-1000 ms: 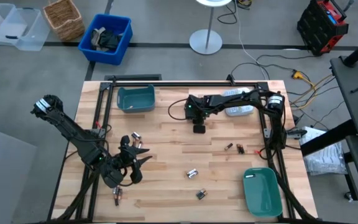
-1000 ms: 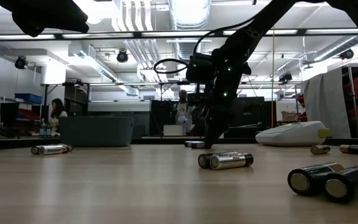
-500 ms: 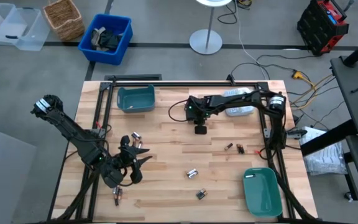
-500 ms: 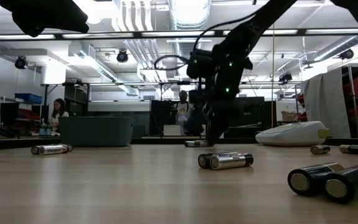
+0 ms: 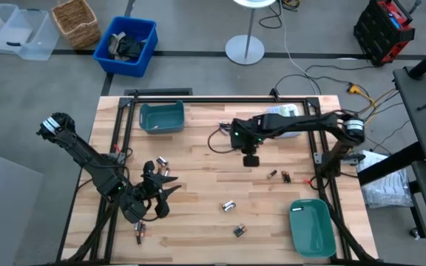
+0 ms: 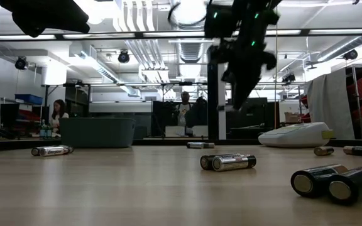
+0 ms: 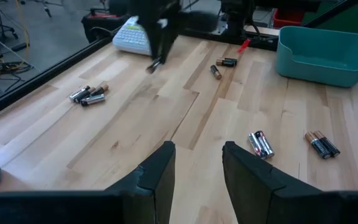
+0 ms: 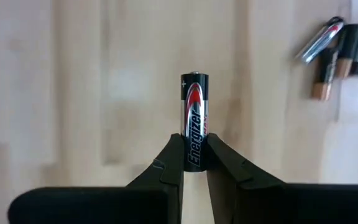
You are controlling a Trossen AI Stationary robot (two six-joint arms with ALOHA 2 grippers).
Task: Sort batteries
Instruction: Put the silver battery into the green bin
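One battery pinched in the right claw (image 8: pixel 194 163), raised clear above the middle of the bench (image 5: pixel 198 192).

The silver, black and red battery (image 8: pixel 194 124) stands out beyond the fingertips (image 8: pixel 174 163). Loose batteries lie on the wood beneath: a pair (image 5: pixel 228 205) near centre, another pair (image 5: pixel 238 231) nearer the front, three dark ones (image 5: pixel 279 176) toward the right. The left claw (image 7: pixel 196 163) hangs partly spread, holding nothing, over the near-left bench, with more batteries (image 5: pixel 161 164) just beyond it. Teal bins sit far-left (image 5: pixel 161 117) and near-right (image 5: pixel 310 225).

Right gripper (image 8: pixel 194 163) pinched, raised; left gripper (image 7: pixel 196 168) parted.
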